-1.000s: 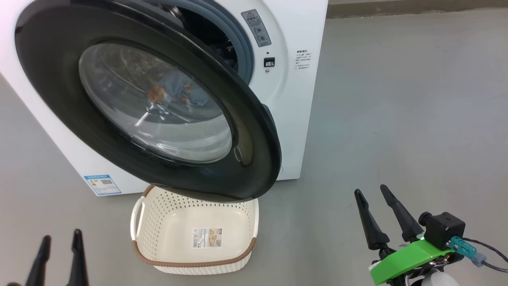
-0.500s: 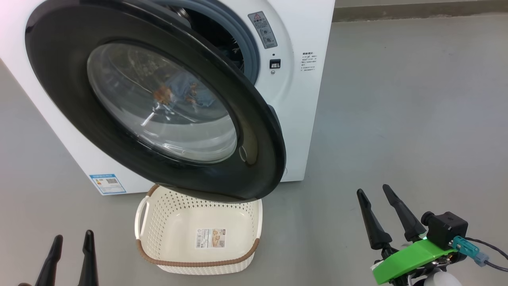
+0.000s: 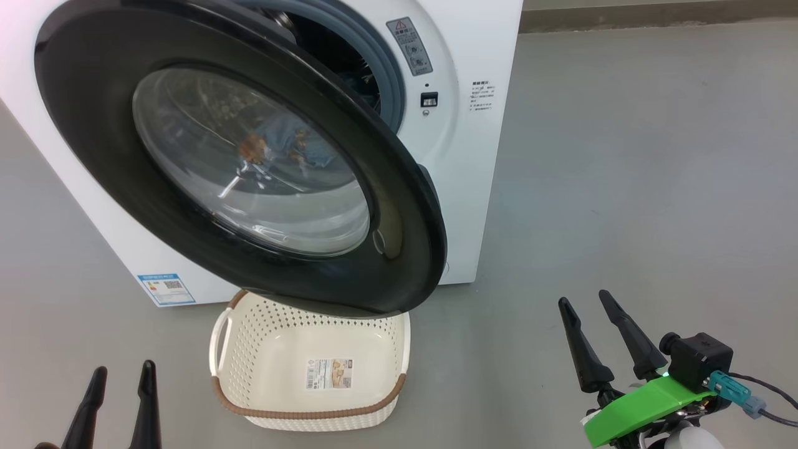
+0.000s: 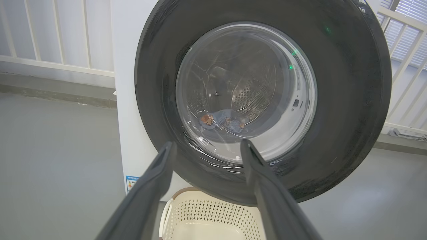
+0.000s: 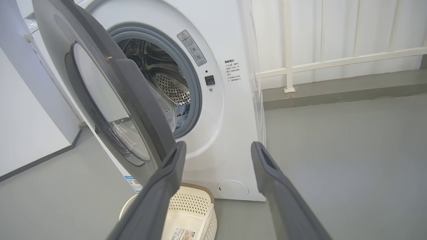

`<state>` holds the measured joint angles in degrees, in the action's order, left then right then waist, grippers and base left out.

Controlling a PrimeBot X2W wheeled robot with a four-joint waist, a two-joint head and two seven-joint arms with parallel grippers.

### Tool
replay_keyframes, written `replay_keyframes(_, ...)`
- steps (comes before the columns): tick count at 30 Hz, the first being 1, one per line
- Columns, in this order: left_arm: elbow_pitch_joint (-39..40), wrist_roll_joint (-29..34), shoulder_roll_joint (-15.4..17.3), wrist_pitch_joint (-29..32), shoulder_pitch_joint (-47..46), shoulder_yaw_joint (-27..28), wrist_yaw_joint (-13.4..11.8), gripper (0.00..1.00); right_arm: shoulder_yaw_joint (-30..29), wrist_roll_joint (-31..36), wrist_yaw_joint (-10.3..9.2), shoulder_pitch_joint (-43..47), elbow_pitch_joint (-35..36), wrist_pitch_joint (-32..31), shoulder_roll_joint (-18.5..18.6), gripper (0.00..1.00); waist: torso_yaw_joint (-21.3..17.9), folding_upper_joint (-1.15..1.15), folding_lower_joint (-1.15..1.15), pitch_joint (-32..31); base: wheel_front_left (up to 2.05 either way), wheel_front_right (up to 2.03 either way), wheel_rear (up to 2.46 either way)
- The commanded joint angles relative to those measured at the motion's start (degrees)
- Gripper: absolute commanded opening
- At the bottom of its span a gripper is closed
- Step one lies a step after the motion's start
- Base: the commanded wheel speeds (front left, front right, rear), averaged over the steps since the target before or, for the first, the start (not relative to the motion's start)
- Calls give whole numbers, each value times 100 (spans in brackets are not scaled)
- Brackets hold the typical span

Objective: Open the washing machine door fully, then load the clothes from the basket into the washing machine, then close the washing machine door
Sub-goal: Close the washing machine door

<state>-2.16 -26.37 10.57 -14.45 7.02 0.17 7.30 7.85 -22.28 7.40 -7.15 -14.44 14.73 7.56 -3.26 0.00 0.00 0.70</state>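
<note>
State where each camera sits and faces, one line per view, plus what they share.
Head view: on the head, looking down at the washing machine door and basket; left gripper lower left, right gripper lower right.
Left wrist view: left wrist, facing the door's glass between own fingers.
Right wrist view: right wrist, facing the door's edge and drum past own fingers.
All share door and basket.

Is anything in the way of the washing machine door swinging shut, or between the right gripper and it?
Nothing visible. The clothes lie inside the drum; the basket sits on the floor under the washing machine door, seemingly below its swing. Only bare floor lies between the open right gripper and it.
</note>
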Motion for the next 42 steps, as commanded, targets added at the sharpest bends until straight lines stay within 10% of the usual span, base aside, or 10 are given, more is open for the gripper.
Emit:
replay_keyframes(1,149,-5,122,-54,-84,189,18,100,113,-31,9,-87,150,27,34,100,0,0,0,6,0,0,0)
replay_keyframes(13,193,-47,135,-54,-119,179,18,100,31,-9,9,-149,203,27,42,100,56,0,0,97,0,0,0)
replay_keyframes(15,201,-59,141,-54,-132,187,18,100,14,-1,9,-194,214,27,38,48,71,0,0,132,0,0,0)
replay_keyframes(18,204,-77,147,-54,-163,181,18,100,-14,32,9,-309,253,27,47,0,100,0,0,175,0,0,0)
replay_keyframes(42,81,-142,115,-55,-316,46,19,100,549,-147,9,-1039,1055,27,43,0,822,0,0,237,0,0,0)
